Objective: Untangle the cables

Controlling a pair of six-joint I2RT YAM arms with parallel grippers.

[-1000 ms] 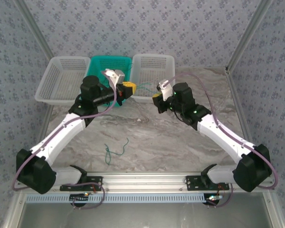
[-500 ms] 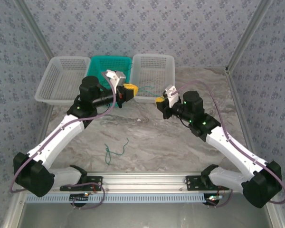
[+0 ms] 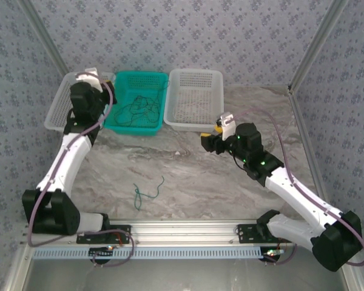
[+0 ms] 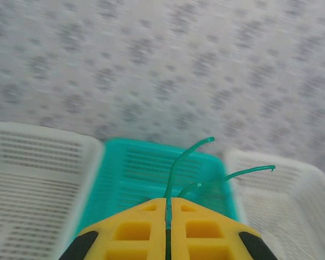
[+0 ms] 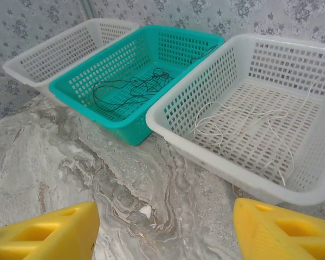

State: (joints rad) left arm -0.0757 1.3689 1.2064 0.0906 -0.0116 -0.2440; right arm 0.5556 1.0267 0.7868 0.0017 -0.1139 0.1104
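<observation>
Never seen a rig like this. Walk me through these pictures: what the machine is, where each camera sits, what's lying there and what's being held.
These are two robot arms bolted at the near edge of a marble-patterned table. Each ends in a two-finger gripper with yellow fingers. The overhead picture looks down from above and behind the arms. The other two come from a camera on each wrist, looking out past that arm's own fingers.

Three baskets stand at the far edge: a left white basket, a teal basket holding a tangle of dark cables, and a right white basket holding pale cables. One loose teal-green cable lies on the table nearer the arms.

The left gripper, up by the baskets, is shut on a green cable. The right gripper is open and holds nothing.
</observation>
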